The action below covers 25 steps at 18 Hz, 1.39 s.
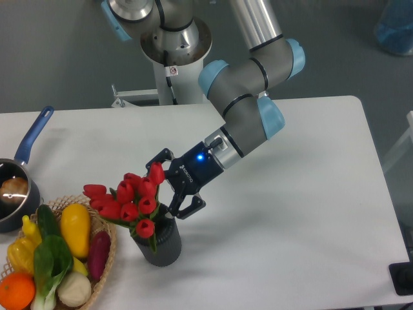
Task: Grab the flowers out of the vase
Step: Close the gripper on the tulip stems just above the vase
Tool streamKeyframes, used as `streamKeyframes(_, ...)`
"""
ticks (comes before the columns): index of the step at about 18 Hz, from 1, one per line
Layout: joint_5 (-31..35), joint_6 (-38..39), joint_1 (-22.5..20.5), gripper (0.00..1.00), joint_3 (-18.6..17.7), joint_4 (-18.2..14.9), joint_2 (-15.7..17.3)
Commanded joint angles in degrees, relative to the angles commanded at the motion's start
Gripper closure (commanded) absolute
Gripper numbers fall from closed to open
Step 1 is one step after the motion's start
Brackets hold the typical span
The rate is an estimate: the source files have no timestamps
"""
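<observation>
The vase (159, 242), a dark grey ribbed cylinder, stands upright on the white surface (284, 213) just right of the basket. The flowers (129, 199), a bunch of red tulip buds with green leaves, sit in its mouth and lean out to the left over the basket's rim. The gripper (169, 187) reaches in from the right at bud height, its two fingers (182, 208) spread wide; one is behind the top bud, the other by the vase's mouth, and nothing is clamped between them. The wicker basket (108, 258) holds a yellow squash (75, 227), a purple eggplant (98, 253), an orange (15, 289), a yellow pepper and leafy greens. The blue-handled pot (19, 194) at the left edge holds something pale brown that I cannot identify.
</observation>
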<state>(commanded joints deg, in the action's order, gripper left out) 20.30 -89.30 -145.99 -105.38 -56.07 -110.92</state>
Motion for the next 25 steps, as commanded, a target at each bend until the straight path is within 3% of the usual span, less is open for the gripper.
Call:
streamKeyframes(9,-0.26,0.09,-0.09,0.44,0.0,0.0,-0.18)
streamKeyframes(17,-0.26,0.0,-0.35,0.45,-0.09,0.0,-0.26)
streamKeyframes(19,-0.26,0.09,-0.44,0.49,-0.09,0.0,-0.26)
streamKeyframes(21,-0.26,0.26,-0.44,0.62,-0.09,0.0,-0.18)
streamKeyframes(25,-0.26,0.18,-0.53,0.64,0.0,0.0,-0.18)
